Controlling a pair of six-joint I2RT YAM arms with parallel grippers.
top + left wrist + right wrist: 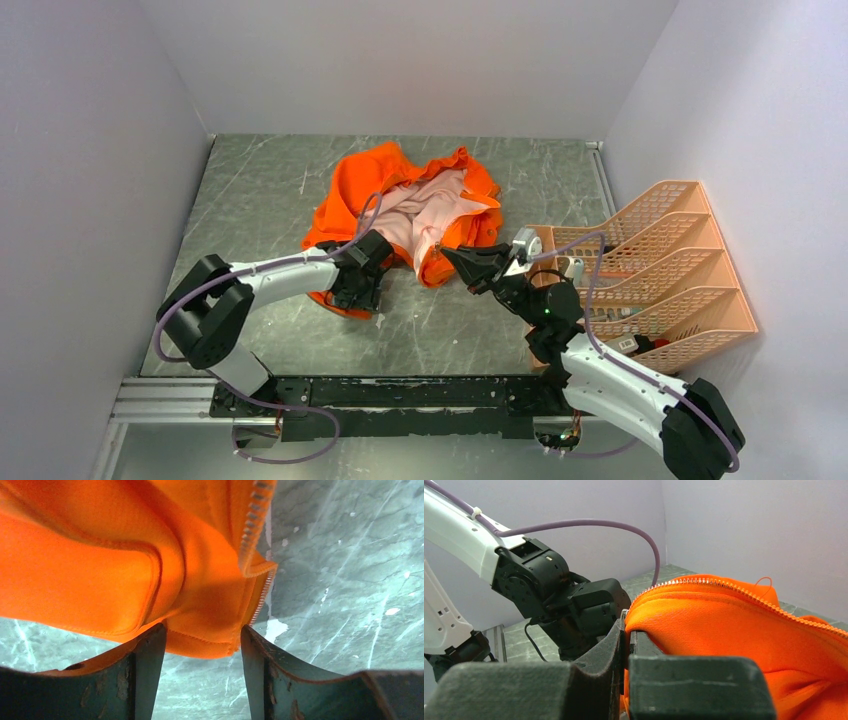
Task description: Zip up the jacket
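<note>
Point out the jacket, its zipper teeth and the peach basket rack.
jacket [340, 205]: top external view, orange outer fabric.
zipper teeth [252, 521]: left wrist view, middle of tooth row.
basket rack [700, 300]: top external view, divider rim.

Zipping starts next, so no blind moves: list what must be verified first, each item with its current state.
1. Right gripper shut on the jacket edge: ok.
2. Left gripper clamped on the hem corner: cannot tell; fabric sits between its fingers.
3. Zipper teeth visible along both held edges: ok.
4. Slider located: cannot tell.
5. Front edges brought together: not ok; pink lining lies exposed.
</note>
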